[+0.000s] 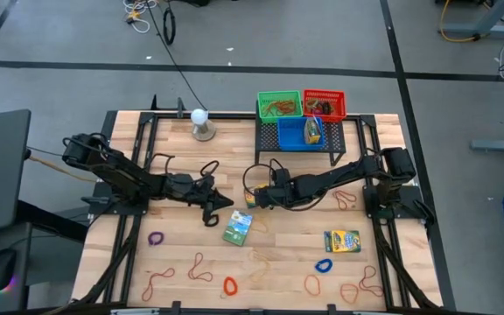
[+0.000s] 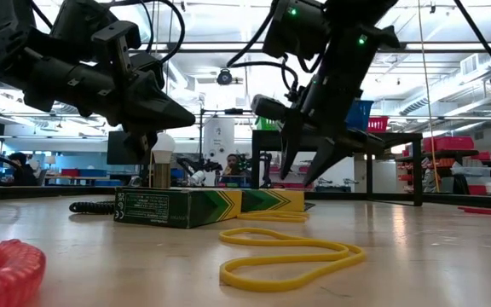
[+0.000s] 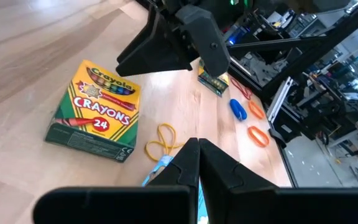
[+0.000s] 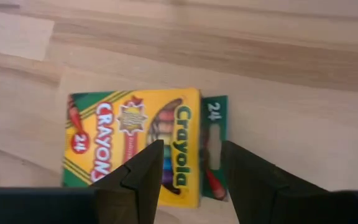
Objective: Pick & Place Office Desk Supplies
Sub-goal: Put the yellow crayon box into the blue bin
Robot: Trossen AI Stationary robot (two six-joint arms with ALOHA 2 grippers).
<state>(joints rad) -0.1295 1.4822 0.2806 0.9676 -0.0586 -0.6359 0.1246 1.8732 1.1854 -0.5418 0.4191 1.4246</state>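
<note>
Fingers (image 4: 148, 168) of the right gripper (image 1: 254, 199) stand part-open and hold nothing, poised just above the near crayon box (image 1: 237, 228), which lies flat mid-table at about 9 o'clock from them. Left gripper (image 1: 210, 215), pinched shut and empty, hovers just beside that box at its 9 o'clock. Farther off at 3 o'clock lies a second crayon box (image 1: 342, 241), with a blue loop (image 1: 323, 264) near it.
</note>
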